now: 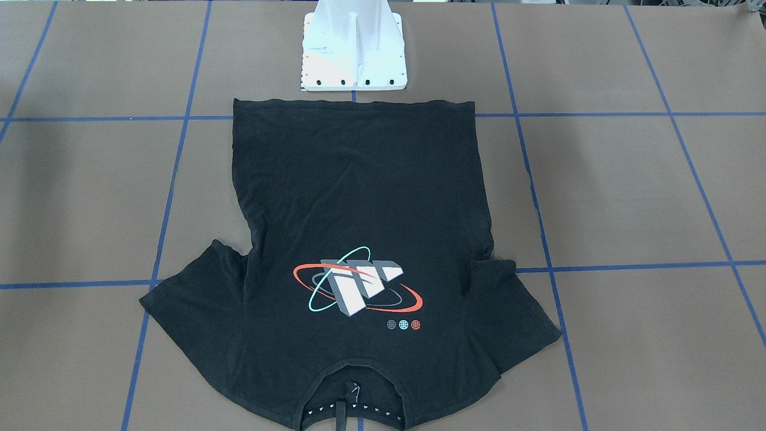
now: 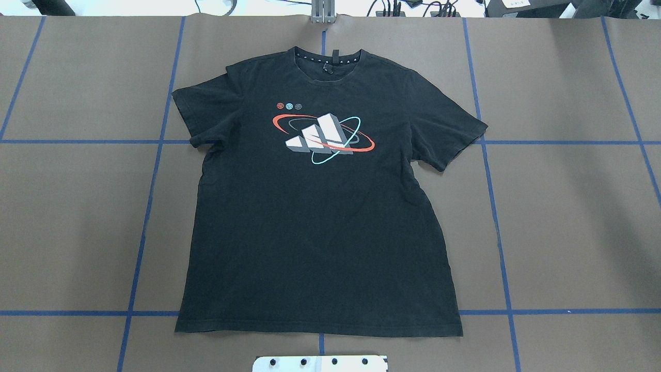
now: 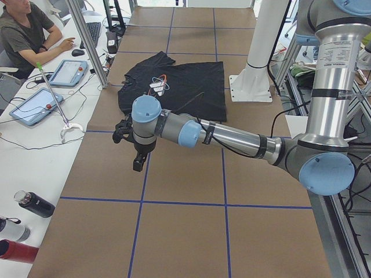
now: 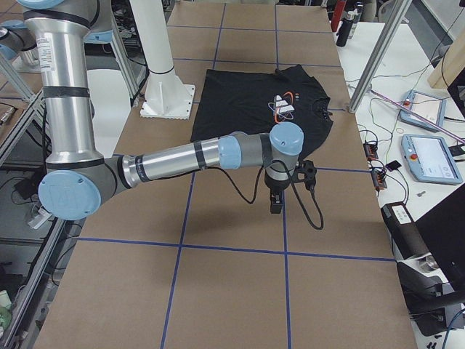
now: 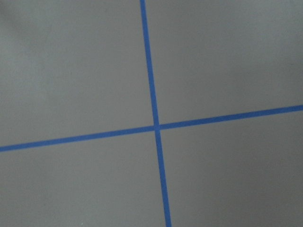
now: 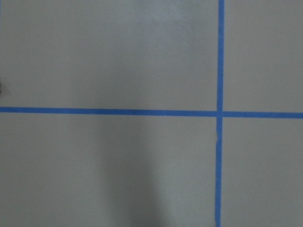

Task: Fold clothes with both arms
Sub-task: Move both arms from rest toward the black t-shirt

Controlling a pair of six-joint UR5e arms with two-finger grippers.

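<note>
The black short-sleeved T-shirt (image 2: 320,222) lies flat and spread out in the middle of the table, print side up, with its collar at the far edge from the robot and its hem near the base. It also shows as the T-shirt (image 1: 359,197), (image 3: 179,87), (image 4: 254,109). My left gripper (image 3: 138,165) hangs over bare table well off the shirt's side, pointing down. My right gripper (image 4: 276,203) hangs likewise off the other side. Neither touches the shirt. I cannot tell whether either is open or shut. Both wrist views show only table and tape lines.
The white pedestal base (image 1: 354,54) stands right behind the shirt's hem. Blue tape lines (image 2: 155,140) grid the brown table. A side bench holds tablets (image 3: 35,104) and bottles (image 3: 35,204), with a person (image 3: 23,35) seated there. Another bench holds tablets (image 4: 432,156).
</note>
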